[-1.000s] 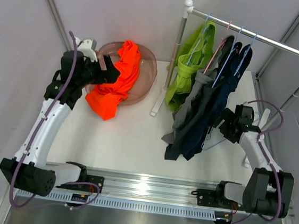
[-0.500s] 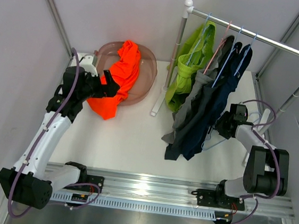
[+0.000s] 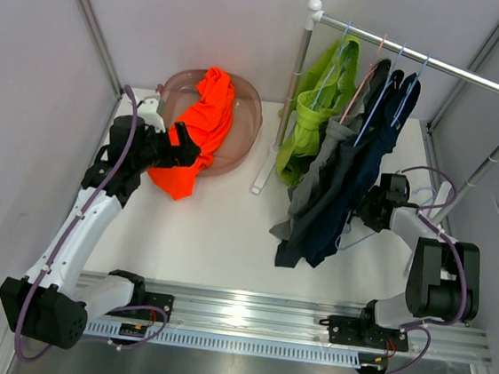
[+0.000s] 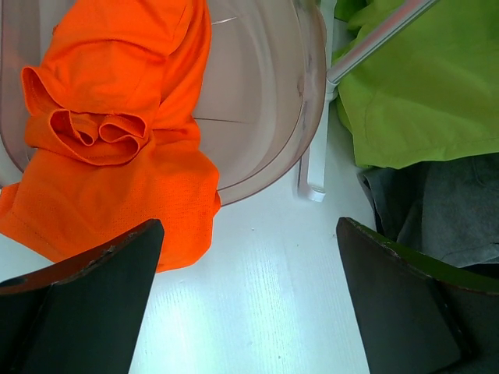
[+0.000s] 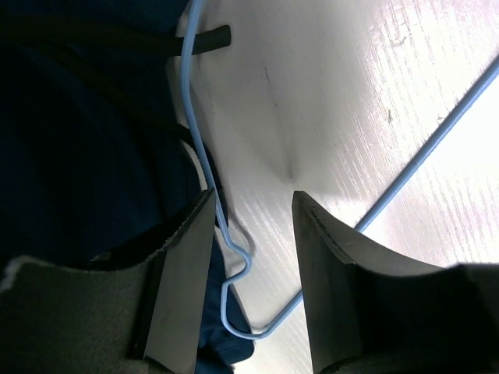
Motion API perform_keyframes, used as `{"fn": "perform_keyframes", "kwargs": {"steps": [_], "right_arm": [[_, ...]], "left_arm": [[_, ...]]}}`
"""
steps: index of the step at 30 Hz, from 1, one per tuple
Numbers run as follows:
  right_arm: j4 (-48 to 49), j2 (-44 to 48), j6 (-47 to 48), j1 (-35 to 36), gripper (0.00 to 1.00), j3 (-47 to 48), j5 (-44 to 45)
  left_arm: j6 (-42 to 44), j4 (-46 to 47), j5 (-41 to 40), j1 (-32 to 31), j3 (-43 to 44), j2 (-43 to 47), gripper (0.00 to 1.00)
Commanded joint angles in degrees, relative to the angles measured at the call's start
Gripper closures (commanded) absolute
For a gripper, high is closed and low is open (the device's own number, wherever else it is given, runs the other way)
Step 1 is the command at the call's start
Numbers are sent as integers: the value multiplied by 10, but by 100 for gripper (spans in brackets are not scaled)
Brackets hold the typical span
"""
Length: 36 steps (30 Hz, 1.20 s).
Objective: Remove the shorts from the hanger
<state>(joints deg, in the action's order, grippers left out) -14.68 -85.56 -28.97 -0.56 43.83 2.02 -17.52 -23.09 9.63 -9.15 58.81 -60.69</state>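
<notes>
Right end effector [image 5: 252,201], jaws apart astride the blue hanger [image 5: 183,74], nearer the navy shorts [image 5: 86,156] than before.

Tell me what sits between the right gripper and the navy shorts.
Only the thin blue hanger wire, which runs between the fingers of the open right gripper; the navy shorts lie right beside it.

A bowl [image 3: 251,107] sits at the back left of the table [image 3: 219,224], with one pair of shorts [image 3: 197,132] draped over its near rim, partly inside and partly on the table. To its right, a rail [image 3: 458,73] carries four more shorts [image 3: 339,187] side by side on hangers. The left gripper [image 3: 189,149] is just beside the draped pair, and the right gripper [image 3: 365,206] is right of the hanging ones, with a hanger wire [image 5: 191,117] between its fingers.
</notes>
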Motion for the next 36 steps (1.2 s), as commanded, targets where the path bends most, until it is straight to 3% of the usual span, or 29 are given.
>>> {"fn": "perform_keyframes", "kwargs": {"steps": [1, 7, 18, 28, 32, 36], "right_arm": [[21, 41, -15, 4, 49, -4, 16], [28, 82, -28, 24, 48, -7, 10], [35, 0, -15, 25, 53, -2, 20], [48, -16, -16, 27, 90, -10, 14], [40, -1, -14, 27, 100, -13, 19], [20, 35, -14, 27, 100, -16, 26]], "left_arm": [[6, 24, 0, -2, -2, 17, 1], [6, 25, 0, 0, -5, 20, 1], [4, 26, 6, 2, -11, 21, 1], [1, 29, 12, 4, -14, 20, 1], [1, 28, 11, 5, -16, 20, 1], [1, 27, 9, 5, -17, 19, 1]]}}
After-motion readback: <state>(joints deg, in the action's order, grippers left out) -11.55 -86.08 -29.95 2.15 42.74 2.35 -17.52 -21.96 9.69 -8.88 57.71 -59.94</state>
